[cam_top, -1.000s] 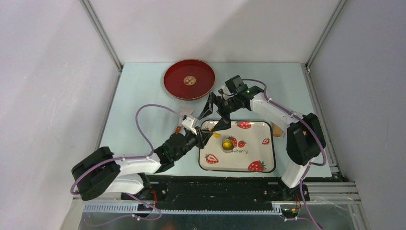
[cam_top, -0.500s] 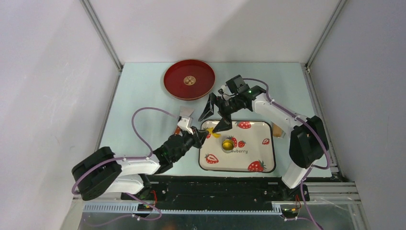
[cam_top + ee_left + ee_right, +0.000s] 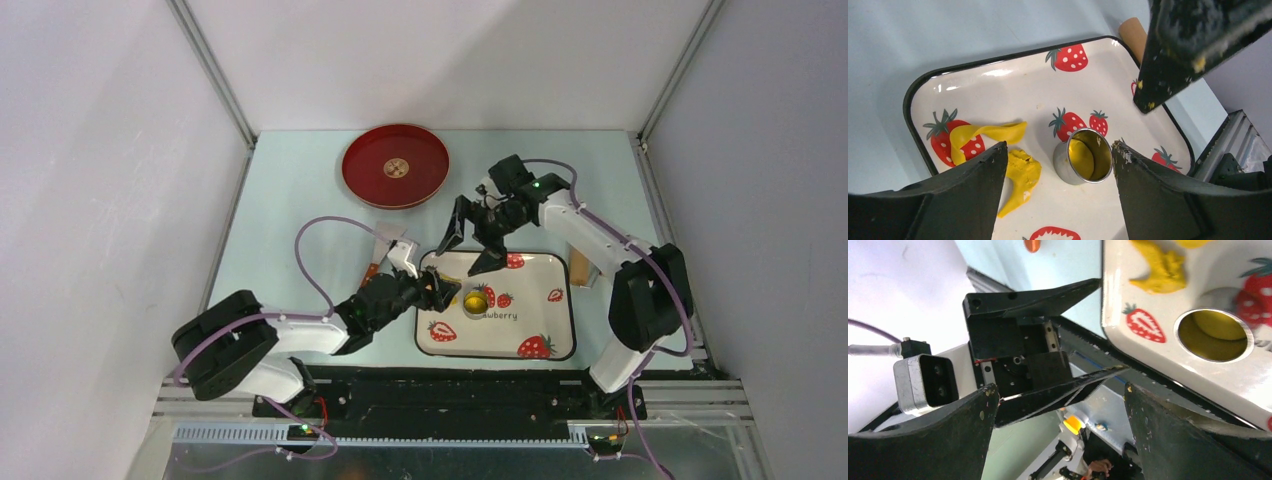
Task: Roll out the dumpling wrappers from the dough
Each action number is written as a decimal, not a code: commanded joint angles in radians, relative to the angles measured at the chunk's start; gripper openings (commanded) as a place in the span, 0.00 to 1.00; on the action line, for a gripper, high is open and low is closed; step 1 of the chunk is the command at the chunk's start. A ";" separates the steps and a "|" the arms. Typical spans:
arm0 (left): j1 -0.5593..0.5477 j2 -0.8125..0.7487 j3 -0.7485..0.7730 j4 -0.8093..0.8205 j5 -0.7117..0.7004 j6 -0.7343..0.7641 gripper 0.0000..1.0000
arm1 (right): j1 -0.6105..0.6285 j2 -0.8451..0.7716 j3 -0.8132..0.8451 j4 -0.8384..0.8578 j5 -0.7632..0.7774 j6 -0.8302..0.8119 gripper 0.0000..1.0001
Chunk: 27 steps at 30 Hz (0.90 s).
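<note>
The dough lies at the left end of the strawberry tray (image 3: 928, 87) as a yellow lump (image 3: 1020, 172) and a curled yellow strip (image 3: 985, 134). Beside the lump stands a metal ring cutter (image 3: 1083, 156) with a round yellow dumpling wrapper (image 3: 1079, 159) inside it. My left gripper (image 3: 1060, 150) hangs open low over the tray, one finger by the lump, the other right of the cutter, holding nothing. My right gripper (image 3: 470, 243) is open and empty above the tray's far left edge. From the right wrist I see the dough (image 3: 1158, 265) and cutter (image 3: 1215, 335).
A red round tray (image 3: 395, 165) sits at the back of the table. A wooden roller (image 3: 577, 268) lies along the strawberry tray's right side. A scraper with an orange handle (image 3: 380, 250) lies left of the tray, by the left arm's cable.
My left gripper has opened over the tray. My right gripper has drawn slightly right and back.
</note>
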 commanded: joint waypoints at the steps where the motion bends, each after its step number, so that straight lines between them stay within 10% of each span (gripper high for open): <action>1: 0.008 -0.048 0.007 -0.018 -0.034 -0.037 0.82 | -0.063 -0.080 0.002 -0.089 0.097 -0.093 1.00; 13: 0.132 -0.221 0.133 -0.526 0.128 -0.134 0.83 | -0.180 -0.156 -0.076 -0.192 0.289 -0.300 0.99; 27: 0.064 0.214 0.528 -0.911 0.368 -0.236 0.58 | -0.302 -0.287 -0.395 -0.064 0.182 -0.309 0.75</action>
